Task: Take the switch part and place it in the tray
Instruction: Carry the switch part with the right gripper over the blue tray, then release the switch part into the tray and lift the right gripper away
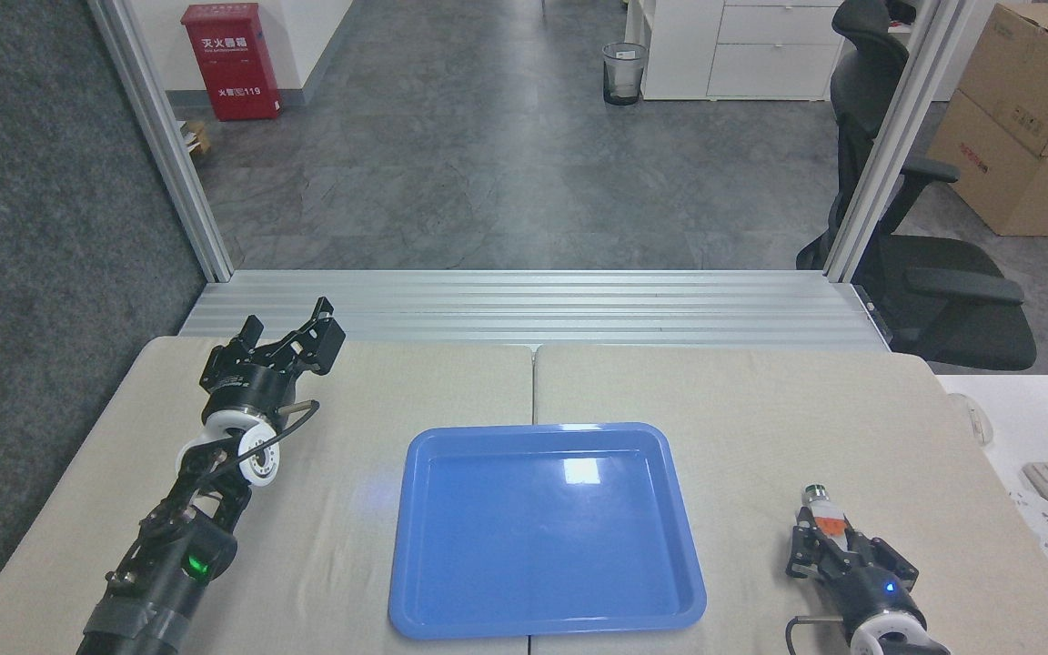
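The switch part [826, 525] is seen on the table at the tray's [415, 582] three o'clock side, its long axis running twelve to six, metal end far. It lies between the fingers of the right gripper [831, 550], the nearer one, whose jaws are drawn narrow about its near end; a firm hold cannot be told. The left gripper [292, 338], spread wide and empty, is well apart at ten o'clock.

I see the tray [546, 532], a large glossy blue rectangle with rounded corners and a low raised rim, lying flat with nothing inside it. The switch part [824, 520] sits to the right of the tray, level with the middle of its right side but apart from the rim. It is a small white block with an orange middle piece, and its silver-and-dark cylindrical end points away from me.
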Motion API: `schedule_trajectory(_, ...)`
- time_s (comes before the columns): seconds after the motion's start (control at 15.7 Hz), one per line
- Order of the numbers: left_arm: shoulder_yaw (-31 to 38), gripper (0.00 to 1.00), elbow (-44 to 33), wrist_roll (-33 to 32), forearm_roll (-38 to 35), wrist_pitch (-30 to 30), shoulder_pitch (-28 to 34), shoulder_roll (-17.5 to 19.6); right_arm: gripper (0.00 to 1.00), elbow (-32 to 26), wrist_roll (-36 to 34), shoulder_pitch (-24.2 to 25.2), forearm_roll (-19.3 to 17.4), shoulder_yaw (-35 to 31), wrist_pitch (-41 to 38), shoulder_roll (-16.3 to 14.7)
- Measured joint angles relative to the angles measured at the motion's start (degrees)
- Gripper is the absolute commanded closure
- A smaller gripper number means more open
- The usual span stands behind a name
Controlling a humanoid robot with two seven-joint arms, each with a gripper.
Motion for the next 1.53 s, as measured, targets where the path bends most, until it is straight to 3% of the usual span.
schedule_trajectory(0.19, 0.00, 0.00, 0.00, 0.00, 0.01, 0.03, 0.00, 0.00, 1.00, -0.55, 1.58, -0.86, 0.23, 0.18, 3.88, 0.12)
schedule_trajectory(0.45, 0.00, 0.00, -0.01, 0.00, 0.02, 0.04, -0.01, 0.00, 1.00, -5.53, 4.35, -5.92, 0.55, 1.62, 6.77, 0.49)
schedule_trajectory(0.7, 0.00, 0.00, -0.01, 0.00, 0.02, 0.04, -0.01, 0.00, 1.00, -11.38, 7.59, -12.89, 0.86, 9.30, 7.18, 2.65)
schedule_trajectory(0.89, 0.00, 0.00, -0.01, 0.00, 0.02, 0.06, -0.01, 0.00, 1.00, -14.44, 10.06, -15.48, 0.92, 17.26, 7.20, 4.36)
schedule_trajectory(1.21, 0.00, 0.00, 0.00, -0.01, 0.02, 0.05, 0.00, 0.00, 1.00, -15.44, 11.14, -9.89, 3.29, 26.46, 7.97, 8.19)
schedule_trajectory(1.47, 0.00, 0.00, 0.00, -0.01, 0.02, 0.00, 0.00, 0.00, 1.00, -14.23, 11.23, -6.28, 6.00, 30.07, 8.14, 9.71)
schedule_trajectory(1.53, 0.00, 0.00, -0.01, -0.01, 0.02, 0.00, 0.00, 0.00, 0.91, -13.86, 11.24, -5.84, 6.37, 30.49, 8.26, 9.97)
